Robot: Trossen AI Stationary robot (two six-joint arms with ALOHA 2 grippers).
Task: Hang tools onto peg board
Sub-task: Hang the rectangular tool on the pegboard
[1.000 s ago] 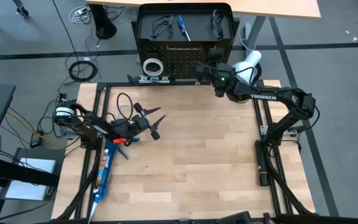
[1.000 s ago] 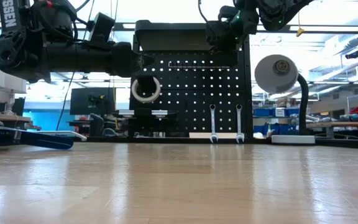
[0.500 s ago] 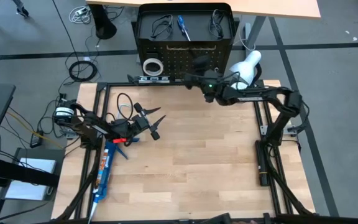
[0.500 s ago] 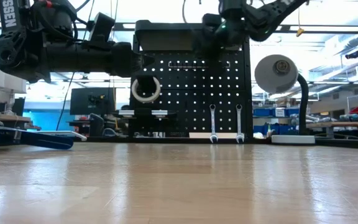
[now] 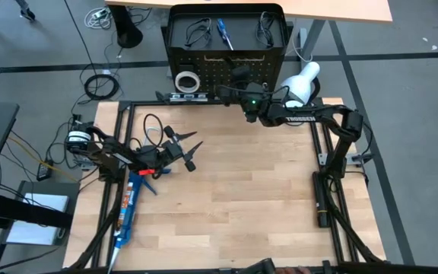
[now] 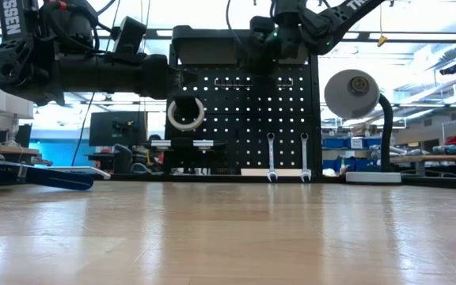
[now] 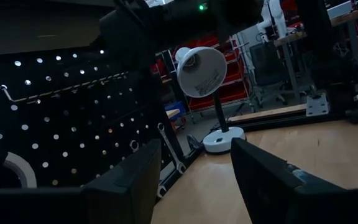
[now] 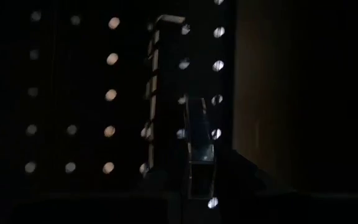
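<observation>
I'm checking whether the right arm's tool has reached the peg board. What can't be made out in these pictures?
- Right hand: high view too small, arm covers the fingers; grip on the strip unclear.
- Black strip with white marks: right wrist view too dark; touching the peg board or apart, cannot tell.
- White tape ring: left wrist view, cut off by the left hand's finger.

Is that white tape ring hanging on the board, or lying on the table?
Hanging. In the low view the tape ring sits against the peg board, well above the table; the high view also shows it at the board's front.
</observation>
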